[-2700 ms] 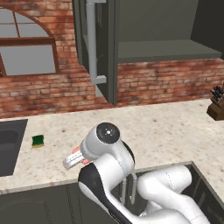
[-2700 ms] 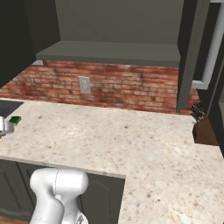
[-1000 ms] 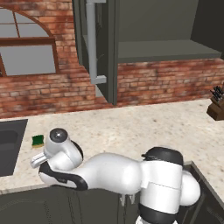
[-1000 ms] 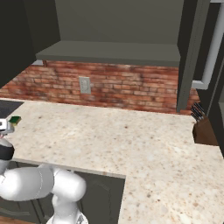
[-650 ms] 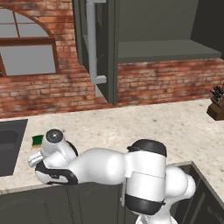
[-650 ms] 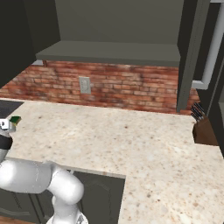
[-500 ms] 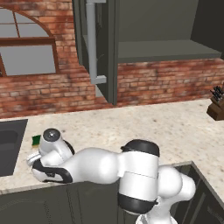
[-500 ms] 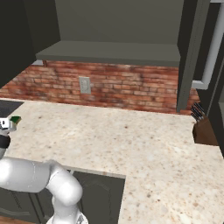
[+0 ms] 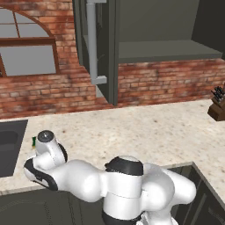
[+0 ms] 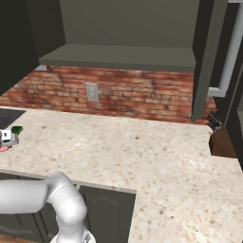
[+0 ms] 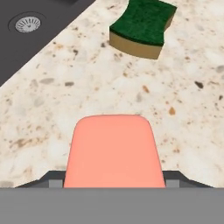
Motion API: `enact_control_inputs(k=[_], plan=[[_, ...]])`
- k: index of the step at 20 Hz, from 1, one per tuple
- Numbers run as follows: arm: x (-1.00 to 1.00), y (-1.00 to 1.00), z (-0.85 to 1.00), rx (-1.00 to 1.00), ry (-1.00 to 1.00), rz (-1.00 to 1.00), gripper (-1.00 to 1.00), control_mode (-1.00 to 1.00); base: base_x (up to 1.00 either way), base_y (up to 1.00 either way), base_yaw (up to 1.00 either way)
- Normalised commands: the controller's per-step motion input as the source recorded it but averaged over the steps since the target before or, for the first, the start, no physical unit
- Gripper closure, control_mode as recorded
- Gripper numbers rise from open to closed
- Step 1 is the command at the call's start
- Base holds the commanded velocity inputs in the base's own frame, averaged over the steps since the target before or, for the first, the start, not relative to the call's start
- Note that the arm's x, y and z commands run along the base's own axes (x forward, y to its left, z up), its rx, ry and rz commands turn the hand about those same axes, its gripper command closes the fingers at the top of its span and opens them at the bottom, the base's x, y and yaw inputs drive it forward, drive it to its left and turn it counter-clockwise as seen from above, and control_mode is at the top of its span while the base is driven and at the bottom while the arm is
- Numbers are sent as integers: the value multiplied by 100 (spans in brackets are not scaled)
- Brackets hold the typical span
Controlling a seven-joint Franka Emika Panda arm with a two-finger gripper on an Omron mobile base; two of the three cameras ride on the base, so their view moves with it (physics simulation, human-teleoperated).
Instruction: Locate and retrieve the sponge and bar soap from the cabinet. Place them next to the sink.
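In the hand view the salmon-pink bar soap (image 11: 113, 151) sits between my gripper's (image 11: 113, 178) two dark fingertips, and the gripper is shut on it, low over the speckled counter. The green-and-yellow sponge (image 11: 142, 28) lies on the counter just beyond the soap, close to the dark sink (image 11: 35, 30). From the left base view my hand (image 9: 46, 145) reaches far left, beside the sponge (image 9: 34, 141) and the sink (image 9: 9, 145). The open cabinet (image 9: 103, 48) with its long silver handle hangs above. In the right base view the gripper (image 10: 4, 140) is at the left edge next to the sponge (image 10: 17, 129).
A knife block (image 9: 217, 105) stands at the counter's far right, also seen at the right as the knife block (image 10: 218, 137). A brick wall (image 10: 123, 95) with an outlet backs the counter. The cabinet shelf (image 9: 167, 52) runs overhead.
The arm has swung left and down across the counter with the bar soap, from mid-counter to the spot beside the sponge and sink. The sponge has stayed put.
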Motion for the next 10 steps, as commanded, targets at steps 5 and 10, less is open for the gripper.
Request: enact_control_inputs(k=[5,10], plan=[[7,3,-33,0,-2,0,-100,-100,0,0,0],[7,0,-19,0,-1,0,-100,-100,0,0,0]])
